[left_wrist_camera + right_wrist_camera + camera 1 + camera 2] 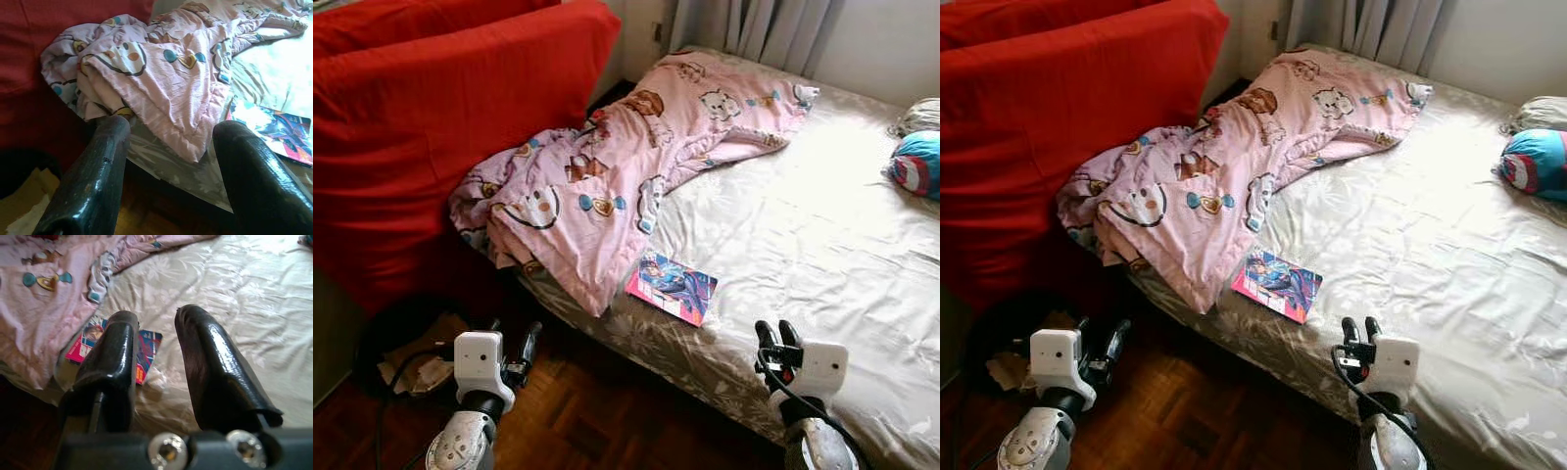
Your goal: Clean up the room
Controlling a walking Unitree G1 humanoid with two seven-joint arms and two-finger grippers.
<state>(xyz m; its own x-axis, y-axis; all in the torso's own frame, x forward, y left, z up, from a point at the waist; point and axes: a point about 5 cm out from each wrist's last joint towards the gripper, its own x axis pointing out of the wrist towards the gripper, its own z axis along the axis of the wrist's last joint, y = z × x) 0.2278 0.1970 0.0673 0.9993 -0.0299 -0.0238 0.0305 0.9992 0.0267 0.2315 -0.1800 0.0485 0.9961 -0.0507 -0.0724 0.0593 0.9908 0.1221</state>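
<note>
The left end effector hangs low over the wooden floor beside the bed, its two fingers spread apart and holding nothing. Ahead of it and slightly to its right, a crumpled pink blanket with cartoon prints drapes over the bed's near corner and bunches against a red sofa. The right end effector sits over the near edge of the bed, fingers parted with a narrow gap, also empty. Just ahead of it and to its left, a colourful book lies flat on the sheet, touching the blanket's hem. Far beyond the right end effector, a blue and red cushion rests near the head of the bed.
</note>
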